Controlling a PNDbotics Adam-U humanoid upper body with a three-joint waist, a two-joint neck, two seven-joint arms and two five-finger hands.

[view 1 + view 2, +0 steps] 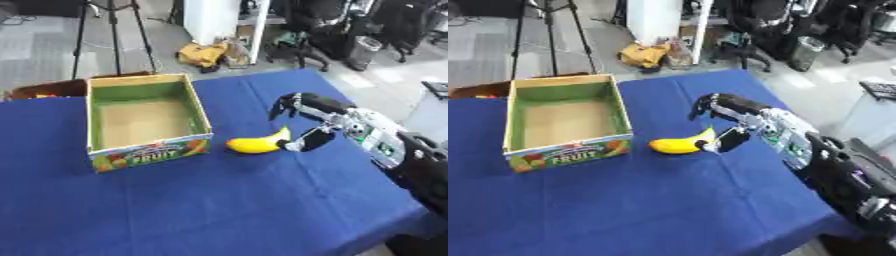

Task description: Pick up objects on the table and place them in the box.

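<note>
Only the right arm (385,145) shows — a chunky forearm in silver-grey metal with black panels and small dark round fittings along its side (a speck of green among them). It widens into bulky black casing at the lower right. The right hand (302,117) is mostly black — dark fingers, a paler silver thumb.

- Banana (256,144): yellow, curved, lying flat on the blue desk (219,200), just right of the box.
- Box (144,120): open cardboard, green inner walls, "FRUIT" printed on its front, standing upright.
</note>
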